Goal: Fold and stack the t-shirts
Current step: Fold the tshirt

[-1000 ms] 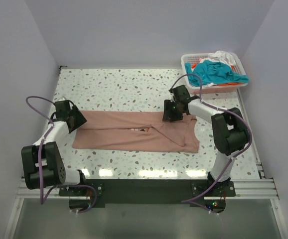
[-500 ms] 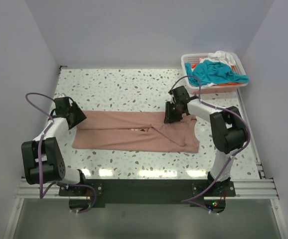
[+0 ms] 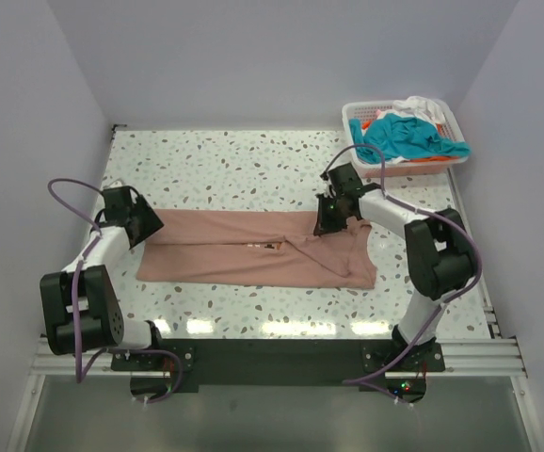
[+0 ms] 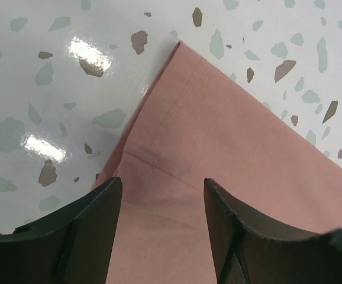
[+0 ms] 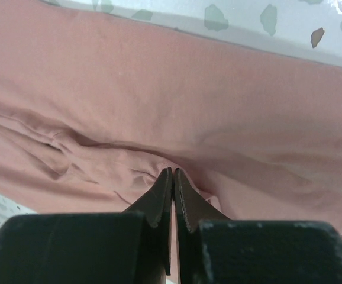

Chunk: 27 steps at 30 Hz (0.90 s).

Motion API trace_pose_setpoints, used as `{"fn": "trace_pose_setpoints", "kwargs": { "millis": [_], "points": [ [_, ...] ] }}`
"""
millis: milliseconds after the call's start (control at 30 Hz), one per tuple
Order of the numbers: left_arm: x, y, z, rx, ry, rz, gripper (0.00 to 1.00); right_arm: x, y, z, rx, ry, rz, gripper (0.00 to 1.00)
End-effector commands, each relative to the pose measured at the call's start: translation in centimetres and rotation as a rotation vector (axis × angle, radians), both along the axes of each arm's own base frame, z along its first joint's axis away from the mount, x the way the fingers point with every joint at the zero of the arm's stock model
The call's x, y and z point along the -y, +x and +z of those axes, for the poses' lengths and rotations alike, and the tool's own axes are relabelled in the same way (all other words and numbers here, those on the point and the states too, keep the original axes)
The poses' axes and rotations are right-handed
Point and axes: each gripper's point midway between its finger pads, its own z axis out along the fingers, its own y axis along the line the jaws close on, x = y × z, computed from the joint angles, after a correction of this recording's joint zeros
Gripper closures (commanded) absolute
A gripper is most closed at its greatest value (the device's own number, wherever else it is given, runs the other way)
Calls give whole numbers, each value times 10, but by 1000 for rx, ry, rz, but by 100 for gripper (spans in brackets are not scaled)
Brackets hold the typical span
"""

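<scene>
A salmon-pink t-shirt (image 3: pixel 253 247) lies folded into a long band across the middle of the table. My right gripper (image 3: pixel 324 224) is down on it, inside the upper edge and toward the right end. In the right wrist view that gripper (image 5: pixel 174 173) is shut, pinching a puckered fold of the pink cloth (image 5: pixel 159 89). My left gripper (image 3: pixel 145 226) sits at the band's left end. In the left wrist view it (image 4: pixel 162 195) stands open over a hemmed corner of the shirt (image 4: pixel 236 136), with one finger on each side and nothing held. More t-shirts lie in the basket: teal (image 3: pixel 408 137), white (image 3: pixel 427 108) and orange (image 3: pixel 423 160).
A white lattice basket (image 3: pixel 355 115) stands at the back right corner of the speckled table (image 3: pixel 234 160). Walls close in the left, back and right sides. The arm bases sit on a rail along the near edge.
My right gripper's jaws have closed onto the pink cloth well inside the shirt's upper edge. The left arm has barely moved, and its jaws stay open.
</scene>
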Motion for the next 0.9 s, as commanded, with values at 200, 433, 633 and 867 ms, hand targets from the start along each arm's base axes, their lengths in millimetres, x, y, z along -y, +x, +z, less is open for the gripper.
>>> {"fn": "trace_pose_setpoints", "kwargs": {
  "millis": [200, 433, 633, 867],
  "points": [
    [1, -2, 13, 54, 13, -4, 37, -7, -27, 34, 31, 53, 46, 100],
    [3, -10, 8, 40, 14, -10, 37, -35, -54, 37, 22, 74, 208, 100],
    [3, -12, 9, 39, 20, -21, 37, -50, -70, 37, 16, 29, 279, 100],
    [4, -15, 10, 35, 27, -37, 37, -56, -86, 36, -8, -5, 314, 100]
  ]
}}
